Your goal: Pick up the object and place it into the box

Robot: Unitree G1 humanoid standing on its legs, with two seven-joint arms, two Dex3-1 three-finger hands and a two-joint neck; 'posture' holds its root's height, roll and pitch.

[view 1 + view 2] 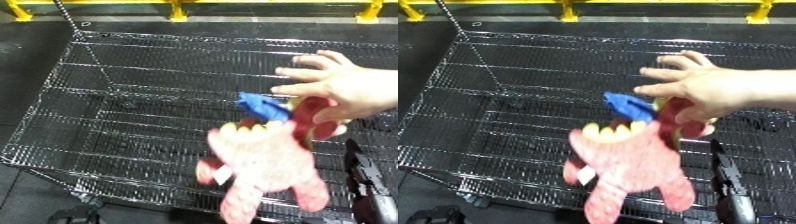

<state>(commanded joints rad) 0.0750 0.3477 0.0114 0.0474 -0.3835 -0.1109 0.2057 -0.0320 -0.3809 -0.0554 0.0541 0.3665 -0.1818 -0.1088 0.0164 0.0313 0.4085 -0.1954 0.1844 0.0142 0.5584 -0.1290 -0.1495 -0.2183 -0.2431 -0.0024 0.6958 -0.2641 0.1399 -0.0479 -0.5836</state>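
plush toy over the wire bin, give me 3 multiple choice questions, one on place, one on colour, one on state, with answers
1. Where is the plush toy?
A. lying on the dark floor left of the bin
B. hanging above the wire bin from a person's hand
C. resting on the yellow rail

2. What colour is most of the toy's body?
A. pink
B. green
C. black

3. What holds the toy at this moment?
A. the robot's right hand, fingers curled round it
B. nothing, it lies flat on the bin's bottom
C. the person's hand, gripping its upper end

Answers:
1 B: the toy dangles below the person's hand with the bin's mesh behind it.
2 A: the body is pink, with a blue piece and yellowish points near the top.
3 C: the person's fingers close on the toy's top, while the robot's right hand sits lower right, apart from it.
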